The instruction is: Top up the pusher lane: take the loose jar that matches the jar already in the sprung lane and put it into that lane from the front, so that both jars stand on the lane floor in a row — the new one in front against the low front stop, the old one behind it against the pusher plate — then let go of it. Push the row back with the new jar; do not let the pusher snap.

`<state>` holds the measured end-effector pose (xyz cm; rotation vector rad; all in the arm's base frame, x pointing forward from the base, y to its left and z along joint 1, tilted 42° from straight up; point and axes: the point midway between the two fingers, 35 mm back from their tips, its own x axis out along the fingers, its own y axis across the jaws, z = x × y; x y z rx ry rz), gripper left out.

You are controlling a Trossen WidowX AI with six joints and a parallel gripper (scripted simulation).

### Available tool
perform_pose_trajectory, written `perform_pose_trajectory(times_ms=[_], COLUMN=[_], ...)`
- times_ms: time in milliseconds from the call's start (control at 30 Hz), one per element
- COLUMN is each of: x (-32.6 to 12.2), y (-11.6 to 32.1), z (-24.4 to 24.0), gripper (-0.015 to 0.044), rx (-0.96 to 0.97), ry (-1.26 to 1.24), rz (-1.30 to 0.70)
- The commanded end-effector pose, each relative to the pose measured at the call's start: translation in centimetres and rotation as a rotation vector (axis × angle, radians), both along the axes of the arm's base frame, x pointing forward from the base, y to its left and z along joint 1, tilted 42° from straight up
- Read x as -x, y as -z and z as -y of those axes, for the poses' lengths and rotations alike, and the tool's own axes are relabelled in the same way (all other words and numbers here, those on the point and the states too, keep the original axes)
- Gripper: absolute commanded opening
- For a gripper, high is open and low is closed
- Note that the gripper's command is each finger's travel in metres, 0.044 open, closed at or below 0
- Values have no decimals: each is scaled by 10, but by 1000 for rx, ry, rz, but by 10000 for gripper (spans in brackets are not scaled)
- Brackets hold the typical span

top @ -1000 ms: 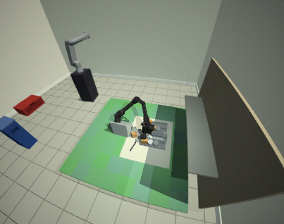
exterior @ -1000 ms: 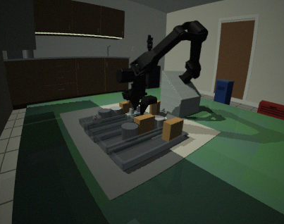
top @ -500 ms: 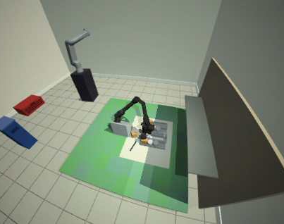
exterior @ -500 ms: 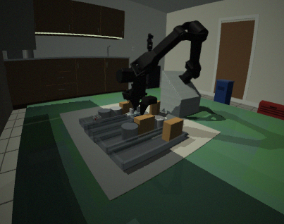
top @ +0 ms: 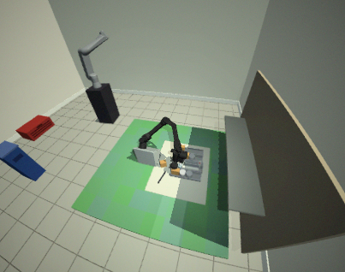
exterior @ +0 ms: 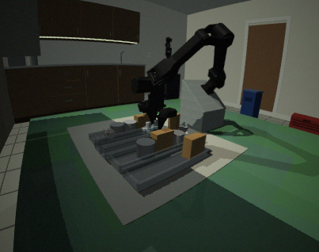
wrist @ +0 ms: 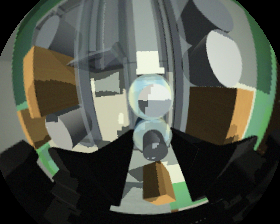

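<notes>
The hand (top: 176,164) (exterior: 153,126) (wrist: 151,131) is part way open, with its two black fingers on the sides of a small clear round jar. It has hold of this near jar (wrist: 152,131). A dark round bit (wrist: 155,145) shows at the near jar, but I cannot tell what it is. The near jar is in line with the long lane, at its front end. I cannot tell if its bottom is on the lane floor.

Just behind it is a far jar (wrist: 150,96), clear and round too, and the two look very close. I cannot tell for sure if they touch. A white block (wrist: 150,61) is right behind the far jar.

The lane is one of a few side by side in a gray tray (exterior: 139,184). On one side of the wrist view there is an orange block (wrist: 51,82) and a gray can (wrist: 68,129). On the other side there is a can with a pale top (wrist: 224,59), near a brown and orange block (wrist: 211,115).

The tray sits on a pale sheet (top: 163,186) (exterior: 123,211), and the sheet is on a green surface (top: 112,181) (exterior: 248,206). The black arm (top: 165,121) (exterior: 222,35) bends up high and then down to the tray. A thin dark stick (top: 162,177) is on the sheet, beside the tray.
</notes>
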<state>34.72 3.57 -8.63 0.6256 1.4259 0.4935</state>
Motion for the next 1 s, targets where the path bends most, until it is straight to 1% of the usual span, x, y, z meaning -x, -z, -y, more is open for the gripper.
perform_pose_trajectory(times_ms=[0, 967], x=[-2, 3], y=[-1, -1], z=[-1, -1], gripper=[0, 0], rx=[-4, -4], ry=[0, 0], rz=[14, 13])
